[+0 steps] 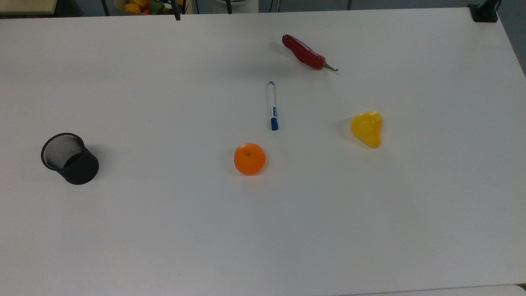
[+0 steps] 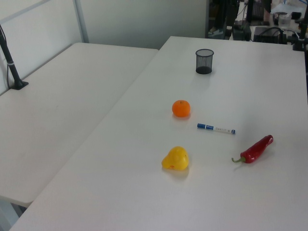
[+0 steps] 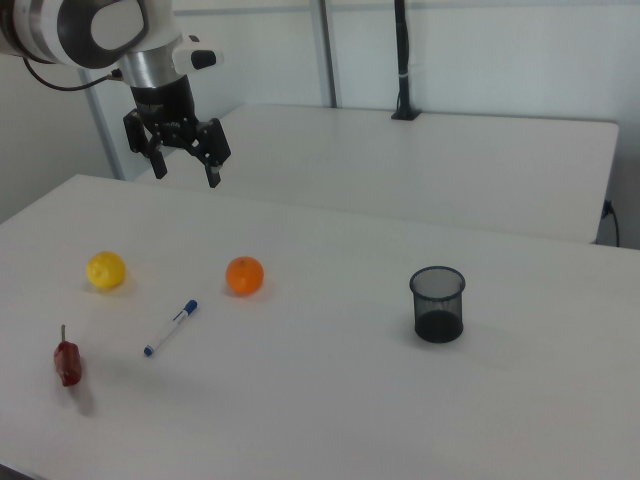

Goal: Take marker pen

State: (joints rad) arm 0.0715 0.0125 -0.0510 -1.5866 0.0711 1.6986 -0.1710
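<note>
Your arm reaches in from the right view's upper left, its gripper (image 3: 185, 166) hanging high above the worktop's far edge, fingers (image 3: 213, 172) spread and pointing down.

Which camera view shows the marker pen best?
The top view: the marker pen lies full length, with blue cap, label and end band distinct. The left view shows it small and slanted between orange and chili; the right view shows it small, its cap toward the orange.

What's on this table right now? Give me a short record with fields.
surface: white table
target: marker pen, lying flat, untouched
nearest to pen: orange, by its blue cap
others: red chili, yellow fruit, black mesh cup upright
pincer: open, raised above the table, holding nothing
</note>
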